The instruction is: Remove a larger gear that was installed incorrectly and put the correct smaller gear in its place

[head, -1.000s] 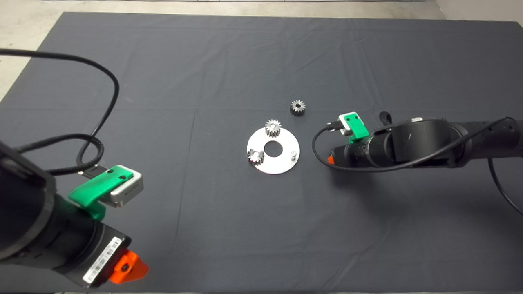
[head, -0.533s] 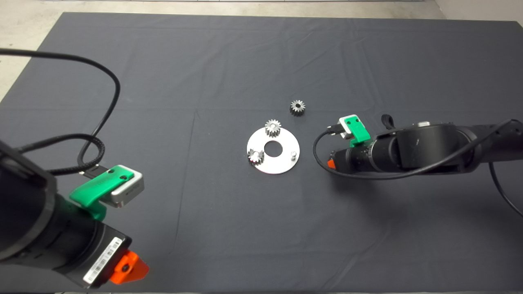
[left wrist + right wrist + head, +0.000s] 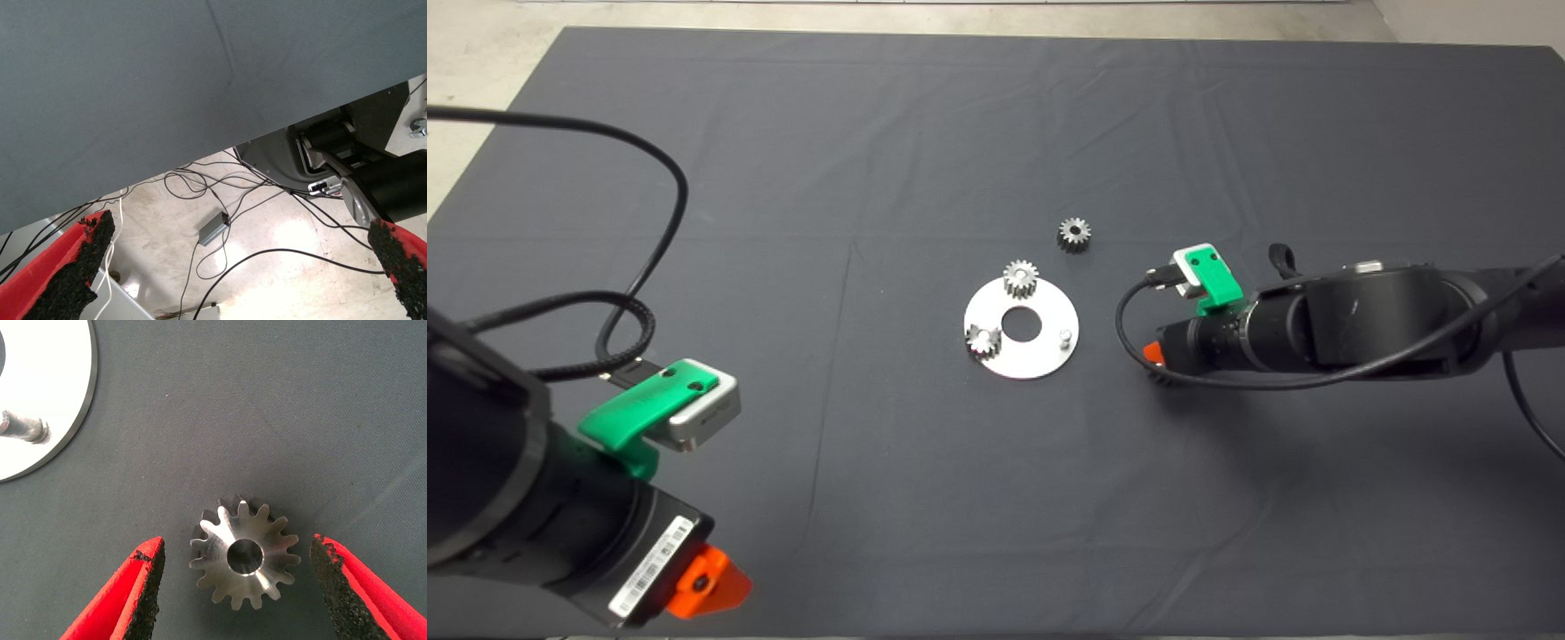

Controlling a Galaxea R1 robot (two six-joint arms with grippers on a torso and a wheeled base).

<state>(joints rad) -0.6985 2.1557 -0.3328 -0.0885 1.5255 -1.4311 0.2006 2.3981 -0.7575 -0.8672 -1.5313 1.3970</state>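
The larger gear (image 3: 243, 555), steel with flared teeth and a centre hole, lies flat on the mat just right of the round steel plate (image 3: 1040, 360). My right gripper (image 3: 237, 551) hangs over it, open, one finger on each side and neither touching. In the head view that gripper (image 3: 1156, 354) hides nearly all of this gear. The smaller gear (image 3: 1075, 234) lies loose on the mat behind the plate. On the plate stand two small gears (image 3: 1021, 277) (image 3: 983, 340) and a bare pin (image 3: 1064, 336). My left gripper (image 3: 711, 582) is parked at the lower left, open.
The plate's edge (image 3: 73, 420) and its pin (image 3: 27, 427) show close beside the right gripper. Beyond the mat's edge (image 3: 200, 153), the left wrist view shows floor with cables and a small grey box (image 3: 215, 228). A black cable (image 3: 640, 258) loops over the mat's left side.
The right arm has drawn back slightly to the right, away from the plate. The gears, the plate and the left arm have not moved.
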